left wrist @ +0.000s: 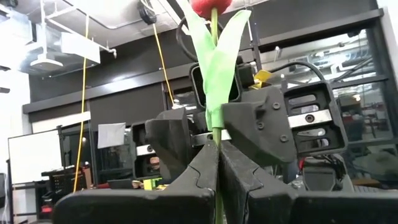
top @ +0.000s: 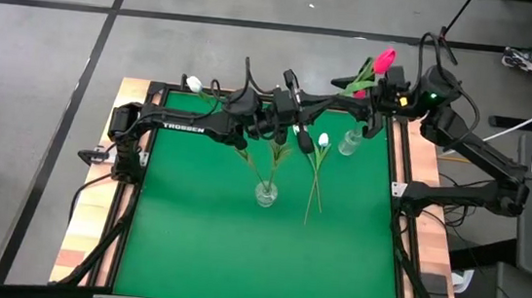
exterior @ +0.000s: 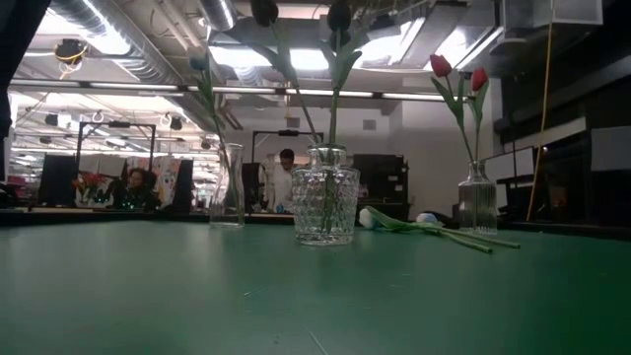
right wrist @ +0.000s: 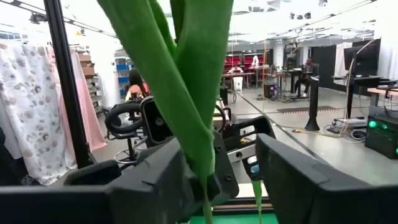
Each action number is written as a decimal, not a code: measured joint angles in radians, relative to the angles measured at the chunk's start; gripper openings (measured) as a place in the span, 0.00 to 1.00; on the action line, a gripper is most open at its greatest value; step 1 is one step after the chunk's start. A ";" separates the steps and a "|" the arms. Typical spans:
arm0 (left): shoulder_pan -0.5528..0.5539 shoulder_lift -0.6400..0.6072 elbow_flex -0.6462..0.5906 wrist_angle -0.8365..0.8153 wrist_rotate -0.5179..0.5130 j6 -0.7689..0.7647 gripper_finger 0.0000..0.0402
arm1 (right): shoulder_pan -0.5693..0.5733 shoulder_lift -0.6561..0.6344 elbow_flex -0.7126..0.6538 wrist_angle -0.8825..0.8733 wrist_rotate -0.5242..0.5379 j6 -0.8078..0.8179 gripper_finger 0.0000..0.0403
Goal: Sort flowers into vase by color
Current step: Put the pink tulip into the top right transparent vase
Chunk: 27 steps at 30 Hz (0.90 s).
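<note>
Two grippers, left gripper (left wrist: 217,163) clamping pink-red tulip (left wrist: 211,6), right gripper (right wrist: 231,167) parted around it

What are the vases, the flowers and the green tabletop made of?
The middle vase looks like clear glass: see-through, with a faceted, glinting pattern. The flowers, such as the tulip pinched in the left gripper, seem fabric or plastic: the leaf is flat, evenly green and matte, though I can't be sure. The tabletop looks like a matte green mat, perhaps felt or rubber.
</note>
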 joint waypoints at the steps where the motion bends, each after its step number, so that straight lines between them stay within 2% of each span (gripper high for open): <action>1: 0.000 0.000 0.000 -0.001 0.000 0.004 0.00 | 0.000 0.001 0.000 0.000 0.000 0.000 0.45; 5: 0.006 0.000 0.000 -0.003 -0.001 0.007 0.00 | 0.000 0.001 0.000 0.001 0.009 -0.015 0.33; 10: 0.008 0.000 0.000 -0.003 -0.004 0.006 0.00 | 0.001 0.001 0.000 0.003 0.009 -0.021 0.10; 12: 0.009 0.000 0.000 -0.003 -0.005 0.005 0.00 | 0.001 0.001 0.000 0.002 0.008 -0.025 0.03; 16: 0.014 0.000 0.000 -0.004 -0.001 -0.016 0.05 | 0.001 0.001 0.000 -0.003 0.015 -0.028 0.05; 19: 0.017 0.000 0.000 -0.025 0.007 0.002 0.10 | 0.001 0.001 0.000 -0.009 0.031 -0.043 0.03; 27: 0.019 -0.013 0.001 -0.149 0.019 0.157 0.33 | 0.000 -0.007 -0.002 -0.057 0.087 -0.053 0.02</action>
